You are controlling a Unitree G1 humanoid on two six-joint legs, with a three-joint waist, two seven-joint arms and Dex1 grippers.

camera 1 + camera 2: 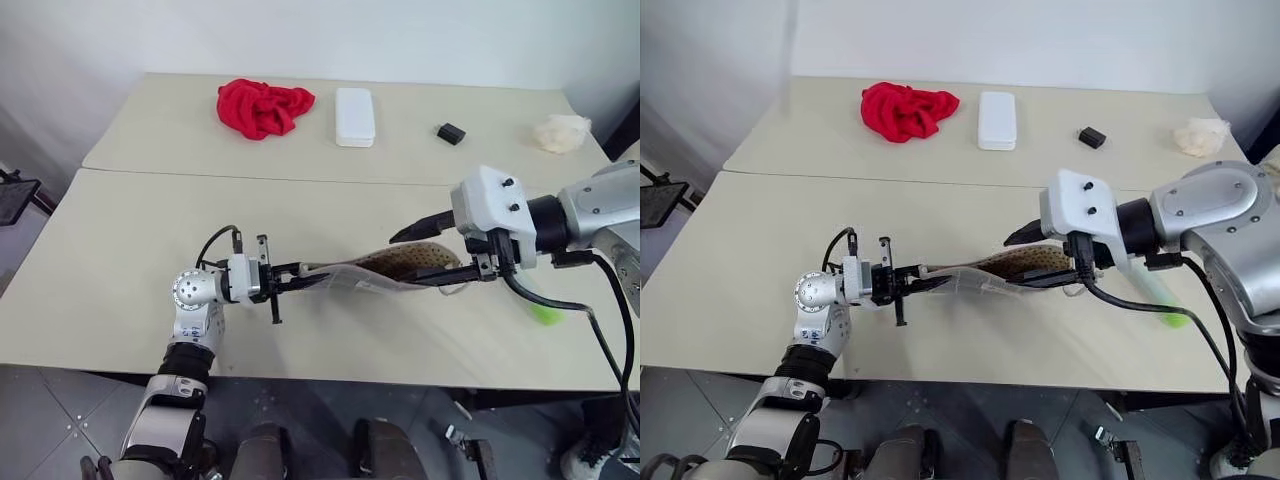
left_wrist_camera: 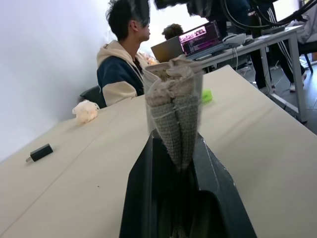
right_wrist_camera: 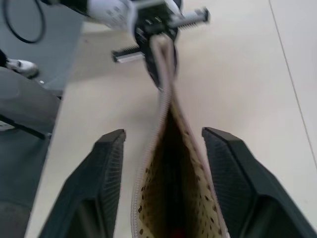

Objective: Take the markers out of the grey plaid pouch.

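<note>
The left claw is clamped on 1 end of the flat grey plaid fabric pouch, held above the beige table. Right of the pouch's open, brown-lined mouth, the right claw straddles it, fingers apart. Further right lies 1 bright green object.

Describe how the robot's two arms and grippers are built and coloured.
Both arms are silver-grey metal with black joints. The left gripper has a white housing, two thin black fingers and a looping black cable; its wrist ends in a round perforated cap. The right gripper has a bulkier white block with black screws, black fingers and a thick black cable.
</note>
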